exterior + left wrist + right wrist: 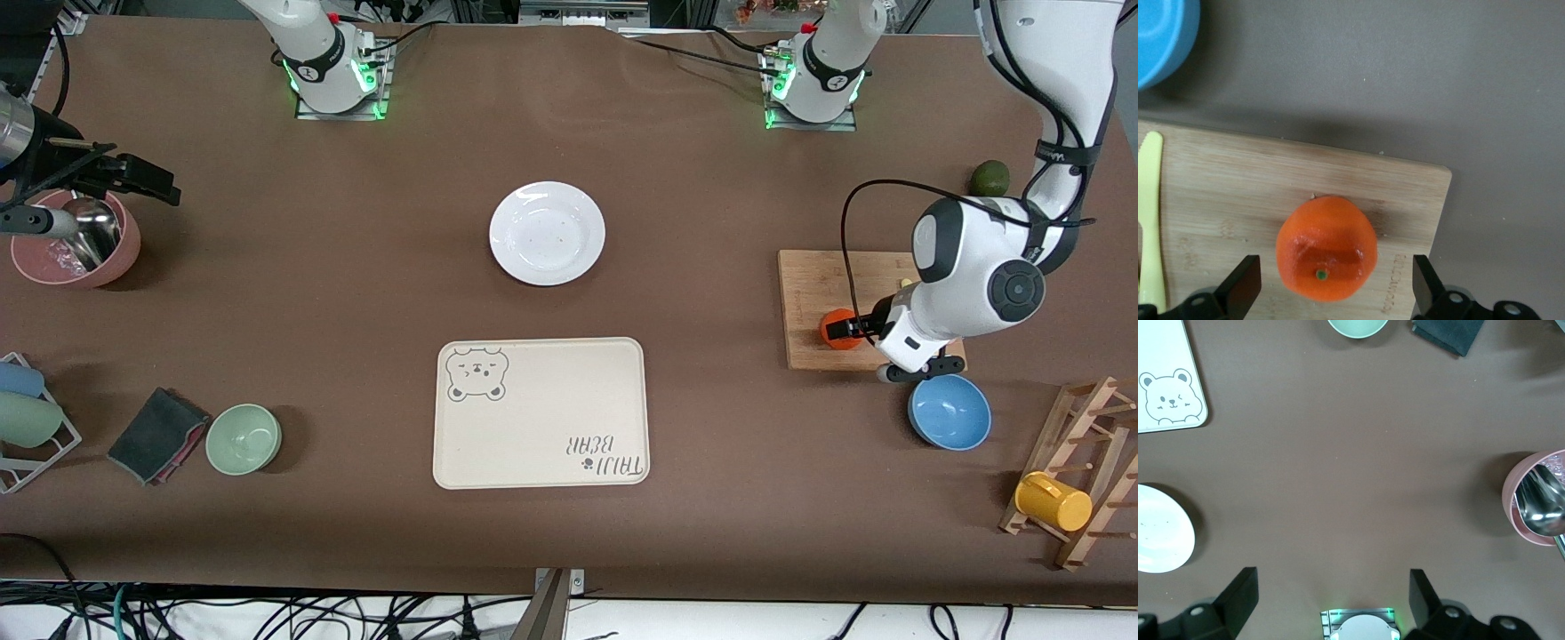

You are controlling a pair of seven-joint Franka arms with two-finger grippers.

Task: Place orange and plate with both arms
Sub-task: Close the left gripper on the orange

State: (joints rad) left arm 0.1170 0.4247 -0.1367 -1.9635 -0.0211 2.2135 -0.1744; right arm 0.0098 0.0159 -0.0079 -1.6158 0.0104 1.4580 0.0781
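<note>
Orange (1327,248) on board, half-hidden beneath wide-open, empty left claw (1331,287); right claw (1331,603) wide open, empty.

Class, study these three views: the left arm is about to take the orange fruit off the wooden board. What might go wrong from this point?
1. The small round glossy orange sits between the left tool's open fingers, so it may roll away as they close.
2. The pale yellow plastic knife lies on the same bamboo cutting board; a finger might nudge it.
3. The right tool waits open near the pink bowl, away from the white round plate.
</note>
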